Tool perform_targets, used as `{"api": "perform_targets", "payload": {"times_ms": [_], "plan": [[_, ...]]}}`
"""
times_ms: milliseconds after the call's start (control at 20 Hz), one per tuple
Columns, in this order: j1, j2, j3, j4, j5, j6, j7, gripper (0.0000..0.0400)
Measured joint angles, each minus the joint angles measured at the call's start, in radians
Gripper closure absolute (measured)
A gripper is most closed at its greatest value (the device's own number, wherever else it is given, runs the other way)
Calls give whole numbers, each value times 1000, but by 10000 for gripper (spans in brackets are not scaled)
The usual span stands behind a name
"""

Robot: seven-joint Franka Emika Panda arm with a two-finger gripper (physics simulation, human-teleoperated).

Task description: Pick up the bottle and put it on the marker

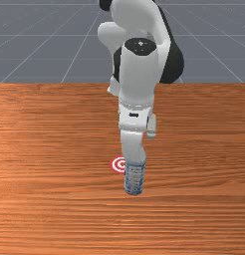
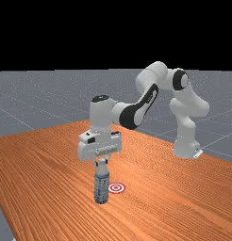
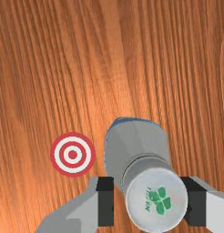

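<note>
Blue-and-white plastic bottle with a white cap (image 2: pixel 101 186): upright on the orange-brown wooden tabletop (image 2: pixel 160 202), just beside the round red-and-white marker (image 1: pixel 117 165). White-and-grey two-finger tool (image 3: pixel 150 201): closed on the bottle's cap. Cap sits between the fingers (image 3: pixel 105 201). Judged next: carry the held bottle onto the marker.

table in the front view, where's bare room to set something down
Bare table runs from the marker to the front view's left edge, and from the bottle to its right edge. Crowded: where bottle and marker sit close, and at the bottle's top, inside the closed pincer.
</note>
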Motion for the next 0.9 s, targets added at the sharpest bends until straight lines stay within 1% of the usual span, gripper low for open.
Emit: {"api": "perform_targets", "payload": {"times_ms": [150, 200, 250, 300, 350, 400, 450, 500, 550, 650, 750, 900], "plan": [[-26, -2, -6, -4, 4, 0, -26, 211], [-41, -4, 5, -7, -6, 4, -101, 211], [-47, -18, 9, -34, -12, 36, -131, 210], [-58, -14, 19, -23, 7, 9, -146, 211], [-67, -35, 28, -59, 22, 24, -158, 211], [-51, -39, 11, -57, -8, -21, -135, 213], [-70, -87, 30, -146, 28, 54, -163, 211], [-73, -114, 32, -190, 33, 71, -167, 211], [-72, -135, 31, -227, 32, 84, -166, 211], [-55, -153, 14, -261, -1, 113, -137, 212], [-51, -158, 9, -260, 3, 89, -105, 213], [-49, -193, 7, -317, 4, 108, -93, 212]]}}
